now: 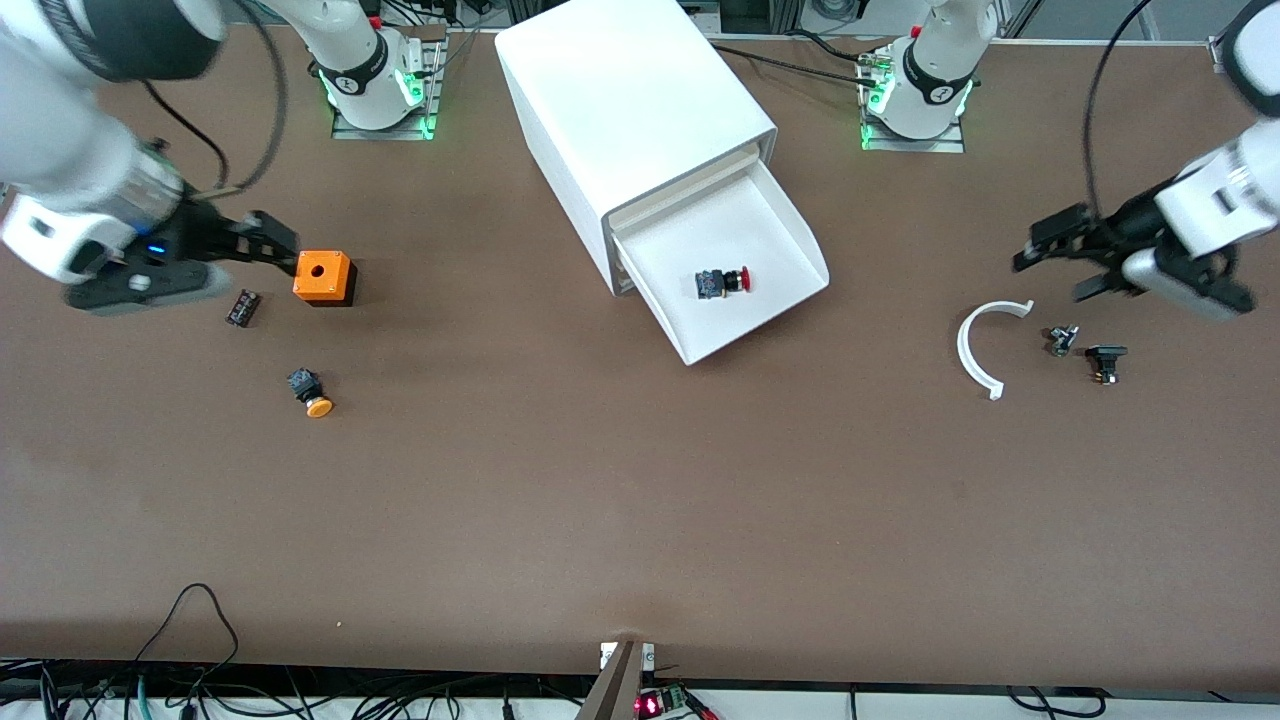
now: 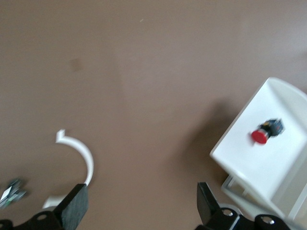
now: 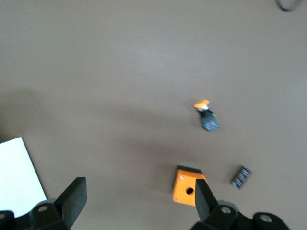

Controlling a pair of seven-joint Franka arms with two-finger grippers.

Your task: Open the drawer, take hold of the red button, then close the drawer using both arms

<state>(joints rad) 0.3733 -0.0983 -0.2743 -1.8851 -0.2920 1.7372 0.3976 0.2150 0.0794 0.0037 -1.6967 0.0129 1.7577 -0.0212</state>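
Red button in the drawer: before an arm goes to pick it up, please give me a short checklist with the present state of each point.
1. Drawer pulled out: ok.
2. Red button lying in it, uncovered: ok.
3. Left pincer open, empty: ok.
4. Left pincer over the button: not ok; it hangs near the white curved piece, toward its own end of the table.
5. Right pincer open, away from the drawer: ok; it hovers by the orange cube.
6. Orange button apart from the red one: ok.

Bright even overhead light, soft shadows, blurred wrist views
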